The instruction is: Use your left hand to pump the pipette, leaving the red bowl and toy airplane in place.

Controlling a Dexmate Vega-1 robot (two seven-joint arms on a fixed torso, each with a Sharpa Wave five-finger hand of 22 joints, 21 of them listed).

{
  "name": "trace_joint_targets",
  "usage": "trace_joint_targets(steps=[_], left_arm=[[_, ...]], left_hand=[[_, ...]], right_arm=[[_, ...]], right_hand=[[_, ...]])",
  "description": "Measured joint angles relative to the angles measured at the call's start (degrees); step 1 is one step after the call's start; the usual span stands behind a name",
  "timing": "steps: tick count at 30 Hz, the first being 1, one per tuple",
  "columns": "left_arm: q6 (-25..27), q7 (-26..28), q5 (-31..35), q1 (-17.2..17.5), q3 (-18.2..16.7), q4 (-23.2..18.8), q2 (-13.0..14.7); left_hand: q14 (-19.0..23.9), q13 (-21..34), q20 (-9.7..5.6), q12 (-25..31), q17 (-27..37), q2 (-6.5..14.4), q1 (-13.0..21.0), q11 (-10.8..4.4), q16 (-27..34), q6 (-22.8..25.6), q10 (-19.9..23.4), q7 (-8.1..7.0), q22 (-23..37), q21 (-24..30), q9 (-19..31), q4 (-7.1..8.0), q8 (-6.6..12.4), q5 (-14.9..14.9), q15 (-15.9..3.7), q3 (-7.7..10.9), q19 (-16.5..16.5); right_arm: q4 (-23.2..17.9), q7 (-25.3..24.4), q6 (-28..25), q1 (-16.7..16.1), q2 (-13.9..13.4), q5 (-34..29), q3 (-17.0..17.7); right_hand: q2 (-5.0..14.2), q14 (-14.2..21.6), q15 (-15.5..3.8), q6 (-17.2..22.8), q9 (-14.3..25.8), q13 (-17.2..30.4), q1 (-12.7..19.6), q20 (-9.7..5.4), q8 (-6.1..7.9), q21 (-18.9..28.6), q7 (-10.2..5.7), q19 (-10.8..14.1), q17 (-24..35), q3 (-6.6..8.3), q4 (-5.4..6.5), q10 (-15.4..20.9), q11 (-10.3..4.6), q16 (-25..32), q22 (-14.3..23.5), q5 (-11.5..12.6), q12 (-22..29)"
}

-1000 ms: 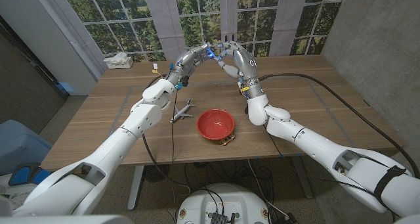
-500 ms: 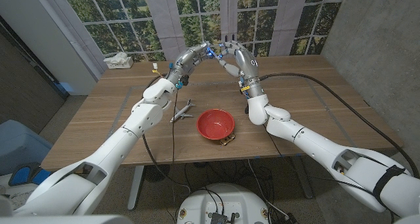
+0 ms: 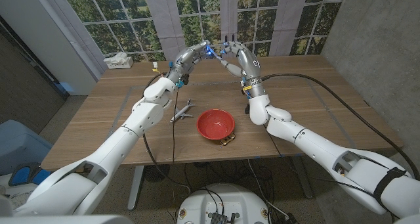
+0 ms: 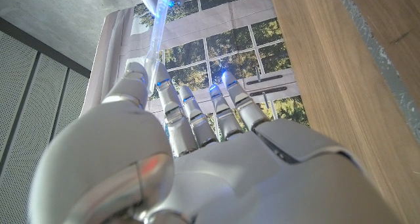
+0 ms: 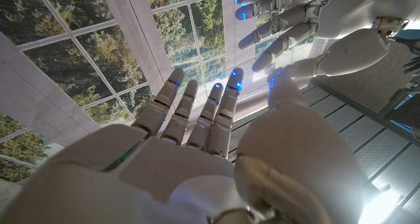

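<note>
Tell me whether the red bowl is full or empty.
Empty: the red bowl stands upright on the table, its bare red inside visible in the head view.

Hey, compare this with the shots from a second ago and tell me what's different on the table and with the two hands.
Almost nothing. The right hand has edged slightly up and away from the left hand; both stay raised together over the table's far side. Whether either holds the pipette cannot be told. The red bowl and toy airplane have not moved.

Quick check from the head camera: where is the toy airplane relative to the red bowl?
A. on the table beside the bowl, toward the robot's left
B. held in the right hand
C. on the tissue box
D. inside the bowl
A: the toy airplane lies on the table, apart from the red bowl, on its left.
</note>
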Motion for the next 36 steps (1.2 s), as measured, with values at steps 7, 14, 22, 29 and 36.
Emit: trace_joint_targets(steps=[7, 14, 22, 29, 36], left_arm=[[0.1, 0.6, 0.5, -0.1, 0.3, -1.0, 0.2], [0.7, 1.2, 0.9, 0.2, 0.3, -2.1, 0.7], [1.7, 2.0, 1.5, 0.8, 0.4, -3.8, 1.5], [2.7, 2.7, 1.9, 1.5, 0.4, -6.0, 2.7], [3.8, 3.3, 2.4, 2.4, 0.2, -8.4, 4.1]], left_hand=[[0.1, 0.0, 0.0, 0.0, 0.0, 0.0, 0.0, 0.0, 0.0, 0.3, 0.0, -0.29, 0.0, 0.0, 0.0, -0.23, -0.54, 0.0, -0.09, 0.24, 0.0], [0.1, 0.0, 0.0, 0.0, 0.0, 0.0, 0.0, 0.0, 0.0, 0.3, 0.0, -0.29, 0.0, 0.2, 0.0, 0.0, -0.54, 0.0, -0.09, 0.48, 0.0], [0.1, 0.0, 0.0, 0.0, 0.0, 0.0, 0.0, 0.01, 0.0, 0.3, 0.0, -0.28, 0.0, 0.2, 0.0, 0.0, -0.87, 0.0, -0.09, 0.47, 0.0], [0.1, 0.0, -0.31, 0.0, 0.0, 0.0, 0.0, 0.01, -0.4, 0.6, 0.0, -0.59, 0.0, 0.2, 0.0, -0.23, -0.88, 0.0, -0.09, 0.7, 0.3], [0.1, 0.0, -0.31, -0.4, 0.0, 0.0, 0.0, 0.01, -0.4, 0.6, 0.0, -0.59, 0.0, 0.2, 0.0, -0.23, -0.88, 0.0, -0.09, 0.7, 0.3]], right_arm=[[-0.7, 4.6, 1.7, -1.0, -0.8, 5.3, 1.4], [-0.7, 8.7, 5.7, -2.0, -1.3, 10.2, 3.2], [0.7, 14.1, 11.3, -3.0, -1.1, 16.8, 5.6], [1.9, 18.9, 16.0, -4.1, -0.4, 22.7, 7.9], [2.0, 22.4, 18.4, -5.5, 0.1, 27.2, 10.2]], right_hand=[[0.19, -1.1, 0.11, -5.9, -0.5, 0.1, -7.2, 1.14, -3.09, -0.6, 1.4, -1.1, 0.6, -2.37, 2.37, -3.0, 2.16, -0.7, 0.3, 0.0, -0.5], [0.38, -1.7, 0.12, -7.7, -0.8, -0.4, -13.8, 2.14, -4.78, -1.3, 2.41, -2.2, 1.0, -4.65, 4.66, -4.3, 3.47, -0.9, 0.3, 0.0, -0.8], [1.31, -1.7, 0.12, -7.9, -0.8, -0.7, -18.6, 2.66, -5.44, -1.6, 3.3, -3.1, 1.4, -6.15, 6.65, -4.7, 4.72, -0.9, 0.3, 0.0, -0.6], [2.57, -1.7, 0.12, -7.1, -1.1, -1.0, -21.4, 2.9, -5.44, -1.6, 4.19, -3.3, 1.6, -6.28, 7.73, -4.2, 5.82, -0.9, 0.6, 0.0, -0.5], [2.96, -1.7, 0.12, -6.8, -1.1, -1.2, -21.7, 2.97, -5.55, -1.6, 4.05, -3.4, 1.6, -6.28, 7.73, -4.2, 5.82, -0.9, 0.6, 0.0, -0.5]])
